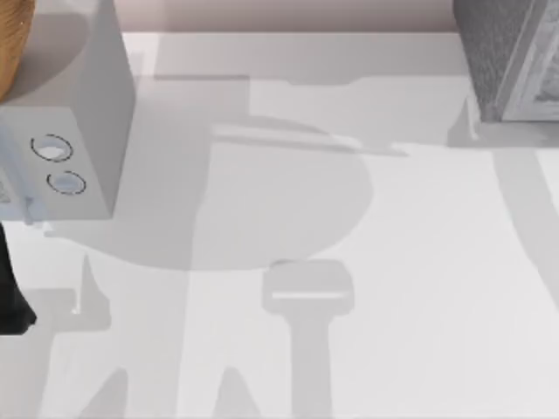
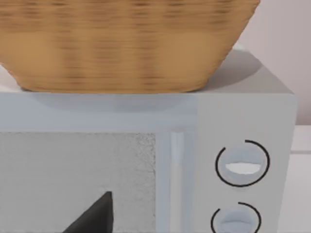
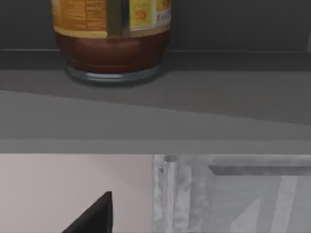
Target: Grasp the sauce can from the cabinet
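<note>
Sauce can [image 3: 112, 41] is standing upright on a dark shelf inside the cabinet [image 1: 511, 57] | right arm is facing it, finger state: cannot tell | advice: approaching level, centring on the label, clearing the shelf lip.

Dark grey speckled cabinet [image 1: 493, 52], maroon-and-orange-labelled sauce can [image 3: 112, 41], tan woven basket [image 2: 126, 46]

We found a white tabletop [image 1: 419, 288] crossed by soft grey shadows, a pale pinkish wall [image 1: 288, 14] behind it, and lighting that came from above.
</note>
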Motion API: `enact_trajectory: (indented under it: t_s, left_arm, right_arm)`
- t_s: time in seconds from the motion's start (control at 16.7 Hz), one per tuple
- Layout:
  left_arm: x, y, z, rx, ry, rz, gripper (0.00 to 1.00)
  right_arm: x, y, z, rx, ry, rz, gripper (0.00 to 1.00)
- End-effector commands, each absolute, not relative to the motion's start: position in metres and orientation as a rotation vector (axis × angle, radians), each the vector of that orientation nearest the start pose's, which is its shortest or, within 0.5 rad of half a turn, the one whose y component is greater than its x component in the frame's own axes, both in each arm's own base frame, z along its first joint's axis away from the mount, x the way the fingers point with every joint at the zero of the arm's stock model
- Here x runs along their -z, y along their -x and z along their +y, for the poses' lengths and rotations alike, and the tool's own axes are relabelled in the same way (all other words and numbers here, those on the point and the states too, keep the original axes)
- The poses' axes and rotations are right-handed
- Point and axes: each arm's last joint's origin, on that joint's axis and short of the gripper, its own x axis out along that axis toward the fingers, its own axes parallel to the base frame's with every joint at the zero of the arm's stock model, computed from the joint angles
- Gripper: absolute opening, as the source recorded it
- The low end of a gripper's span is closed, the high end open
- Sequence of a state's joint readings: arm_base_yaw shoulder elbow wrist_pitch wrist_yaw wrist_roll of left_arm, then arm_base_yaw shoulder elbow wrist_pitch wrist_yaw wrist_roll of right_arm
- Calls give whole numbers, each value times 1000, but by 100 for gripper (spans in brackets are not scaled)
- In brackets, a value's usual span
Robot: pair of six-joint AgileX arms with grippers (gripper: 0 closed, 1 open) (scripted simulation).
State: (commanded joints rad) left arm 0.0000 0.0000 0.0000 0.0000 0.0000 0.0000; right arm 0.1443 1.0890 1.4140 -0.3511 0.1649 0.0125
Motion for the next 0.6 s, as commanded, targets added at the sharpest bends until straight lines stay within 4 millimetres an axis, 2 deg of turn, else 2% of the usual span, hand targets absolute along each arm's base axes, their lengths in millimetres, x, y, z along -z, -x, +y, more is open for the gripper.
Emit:
enact_trajectory:
  t_s: [0.18,0.3,0.6]
  left_arm:
    - [-160,-106,-1,0,0,0,100]
    - [-160,-106,-1,0,0,0,100]
    - [-160,-106,-1,0,0,0,100]
  right_arm:
    - [-490,-240,39,6,5,24,100]
    - [-501,-250,44,2,3,14,100]
    - [-510,-256,47,0,0,0,100]
